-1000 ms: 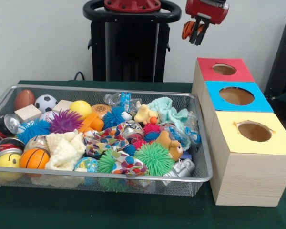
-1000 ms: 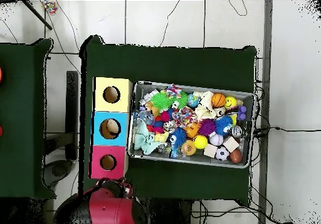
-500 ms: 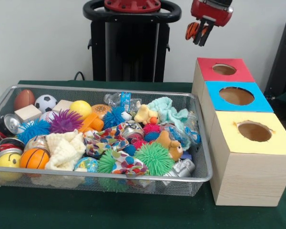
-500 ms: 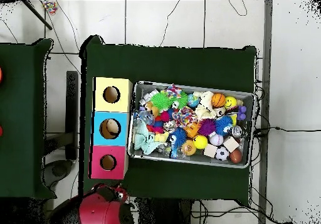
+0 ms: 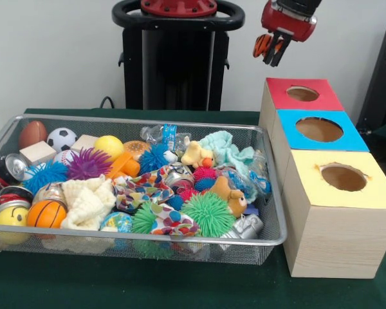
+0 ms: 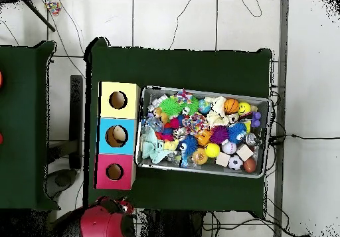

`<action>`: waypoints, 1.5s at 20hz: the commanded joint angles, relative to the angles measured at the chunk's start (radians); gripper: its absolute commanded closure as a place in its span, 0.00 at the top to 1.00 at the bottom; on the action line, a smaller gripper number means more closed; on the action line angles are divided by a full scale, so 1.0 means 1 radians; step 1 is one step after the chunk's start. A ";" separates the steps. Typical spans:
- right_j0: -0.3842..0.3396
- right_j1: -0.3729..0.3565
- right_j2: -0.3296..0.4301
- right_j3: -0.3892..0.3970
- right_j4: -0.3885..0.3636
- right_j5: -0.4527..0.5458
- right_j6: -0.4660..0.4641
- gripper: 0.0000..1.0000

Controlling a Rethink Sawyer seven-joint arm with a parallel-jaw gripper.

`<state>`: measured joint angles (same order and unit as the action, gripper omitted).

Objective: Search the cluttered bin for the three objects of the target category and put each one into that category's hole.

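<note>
The arm's red wrist housing enters the front view at the top edge, above and slightly left of the red box (image 5: 302, 94), well clear of it. From the housing the gripper (image 5: 272, 51) hangs tilted, its dark fingers (image 5: 278, 50) pointing down and to the left, toward the space behind the red box. The fingers are closed on a small orange object (image 5: 262, 44) with dark stripes, held high in the air. In the overhead view only the red upper part of the arm (image 6: 101, 223) shows, below the red box, near the robot's base.
</note>
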<state>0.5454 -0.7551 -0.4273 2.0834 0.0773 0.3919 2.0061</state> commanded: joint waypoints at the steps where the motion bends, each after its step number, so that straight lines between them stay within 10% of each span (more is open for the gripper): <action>1: 0.007 0.064 0.003 -0.051 0.069 -0.014 0.268 0.00; 22: 0.092 0.098 -0.096 -0.080 0.116 0.052 0.277 0.00; 30: 0.031 0.052 0.041 -0.029 0.173 0.020 0.223 0.00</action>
<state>0.6326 -0.7009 -0.5112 2.0792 0.1677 0.3919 2.0063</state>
